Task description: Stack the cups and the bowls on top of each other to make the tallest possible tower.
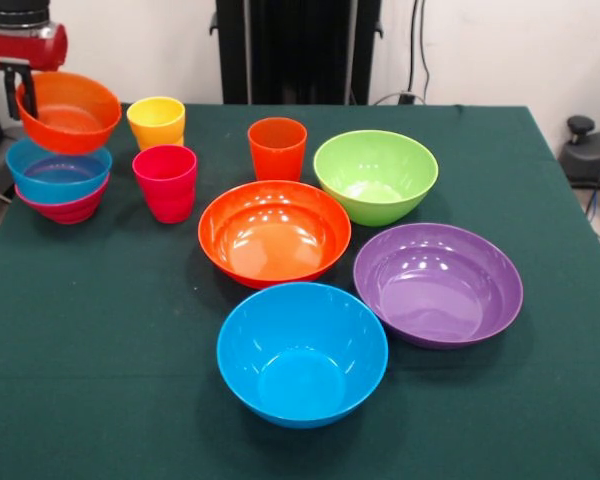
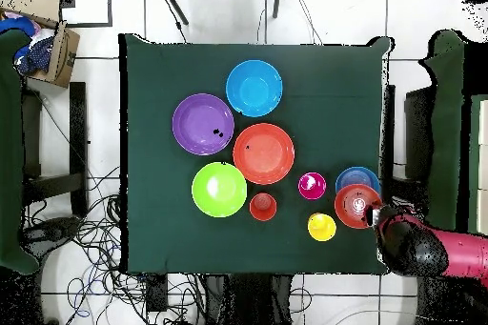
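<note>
Currently, by label:
Around: translucent blue bowl (image 1: 58, 171) nested in magenta bowl (image 1: 68, 208) at table (image 1: 100, 330) edge; cups (image 1: 165, 182) beside.
End effector (image 1: 25, 88): clamped on tilted translucent orange bowl (image 1: 70, 111), raised.

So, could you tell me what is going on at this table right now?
The Sawyer arm's gripper holds a small translucent orange plastic bowl by its rim, tilted, above a small translucent blue bowl nested in a small magenta bowl. The rest sits loose on the green tablecloth: yellow, red-pink and orange ridged cups, plus large orange, lime green, purple and blue bowls.
</note>
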{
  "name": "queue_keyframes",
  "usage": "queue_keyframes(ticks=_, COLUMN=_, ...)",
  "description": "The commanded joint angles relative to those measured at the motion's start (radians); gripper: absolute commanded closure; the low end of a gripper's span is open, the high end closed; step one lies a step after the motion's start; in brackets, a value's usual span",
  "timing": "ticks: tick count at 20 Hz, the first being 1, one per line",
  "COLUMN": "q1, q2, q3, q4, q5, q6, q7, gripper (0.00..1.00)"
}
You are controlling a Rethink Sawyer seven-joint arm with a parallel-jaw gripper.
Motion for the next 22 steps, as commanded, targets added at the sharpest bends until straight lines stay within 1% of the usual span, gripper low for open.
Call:
queue_keyframes(ticks=1, q1=-0.026, q2=-0.039, q3=0.082, q4=0.066, q5=0.027, q6=0.070, q7=-0.245, gripper=1.00)
queue_keyframes(ticks=5, q1=-0.034, q2=-0.028, q3=0.086, q4=0.053, q5=0.015, q6=0.073, q7=-0.246, gripper=1.00)
queue_keyframes(ticks=12, q1=-0.015, q2=-0.003, q3=0.071, q4=0.019, q5=-0.003, q6=0.074, q7=-0.217, gripper=1.00)
queue_keyframes(ticks=13, q1=-0.017, q2=-0.001, q3=0.071, q4=0.019, q5=0.006, q6=0.075, q7=-0.206, gripper=0.00)
queue_keyframes(ticks=16, q1=-0.051, q2=-0.002, q3=0.110, q4=0.034, q5=0.060, q6=0.067, q7=-0.201, gripper=0.00)
queue_keyframes(ticks=18, q1=-0.048, q2=-0.013, q3=0.120, q4=0.032, q5=0.086, q6=0.116, q7=-0.230, gripper=0.00)
queue_keyframes(ticks=22, q1=-0.056, q2=-0.018, q3=0.127, q4=0.038, q5=0.091, q6=0.114, q7=-0.234, gripper=0.00)
